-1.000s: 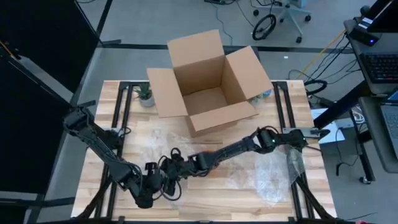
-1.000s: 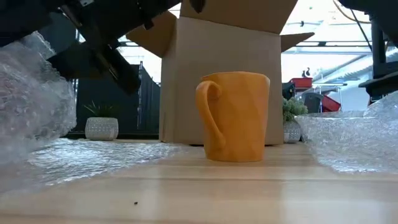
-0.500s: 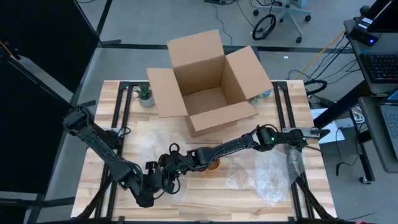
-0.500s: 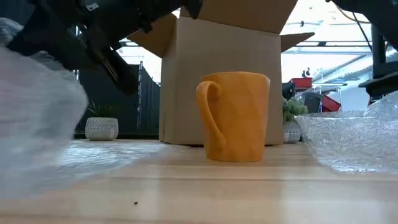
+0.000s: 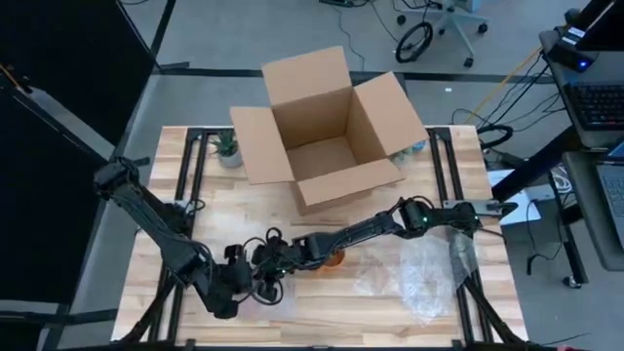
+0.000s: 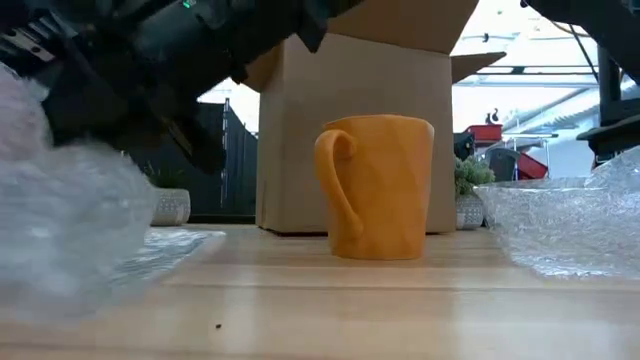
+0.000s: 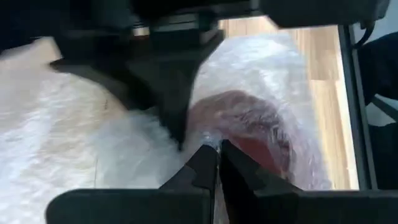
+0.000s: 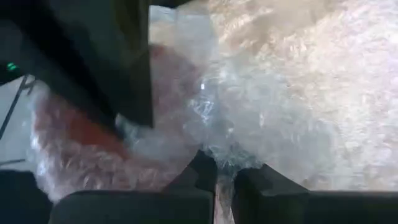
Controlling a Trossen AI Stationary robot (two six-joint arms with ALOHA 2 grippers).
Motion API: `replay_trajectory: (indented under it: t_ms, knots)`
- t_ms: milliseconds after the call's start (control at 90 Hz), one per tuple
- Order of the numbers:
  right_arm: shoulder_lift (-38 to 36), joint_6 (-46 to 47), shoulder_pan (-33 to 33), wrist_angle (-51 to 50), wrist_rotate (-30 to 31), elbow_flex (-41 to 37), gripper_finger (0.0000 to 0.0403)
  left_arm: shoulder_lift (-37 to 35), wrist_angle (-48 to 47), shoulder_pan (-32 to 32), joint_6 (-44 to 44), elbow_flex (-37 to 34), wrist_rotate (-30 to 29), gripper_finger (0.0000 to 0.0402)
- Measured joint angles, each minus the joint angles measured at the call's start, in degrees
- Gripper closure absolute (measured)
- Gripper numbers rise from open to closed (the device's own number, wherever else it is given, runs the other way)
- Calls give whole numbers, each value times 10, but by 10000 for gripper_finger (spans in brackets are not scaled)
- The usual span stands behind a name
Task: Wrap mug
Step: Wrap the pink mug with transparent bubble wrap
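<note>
- Since the earlier frames, both grippers are shifting toward the table's left front, dragging the wrap (image 6: 70, 225) across the low view's left side.
- Left gripper (image 5: 255, 283) is sitting near the front edge of the table (image 5: 322, 317); in its wrist view its fingers are clenched on a fold of wrap (image 7: 261, 87).
- Right gripper (image 5: 271, 261) is reaching across the table, just beside the left one; its fingers are pinching the wrap (image 8: 261, 112) in its wrist view.
- Mug (image 6: 380, 186) is standing upright on the table, uncovered, in front of the box (image 5: 327, 127), with the right arm passing over it.
- More wrap (image 5: 424, 278) is lying on the table's right side.
- Small plant (image 5: 227, 148) is standing left of the box.
</note>
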Motion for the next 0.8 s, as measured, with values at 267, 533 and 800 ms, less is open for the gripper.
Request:
replay_trajectory:
  t_ms: [267,533,800]
  knots:
    - [0,-8,-1,1,3,0,399,5,-3,-1,14,0,-6,400]
    - [-1,-13,-1,10,6,2,399,1,-157,-1,12,54,-60,400]
    - [-5,-18,-1,12,15,4,399,1,-230,-8,14,120,-105,400]
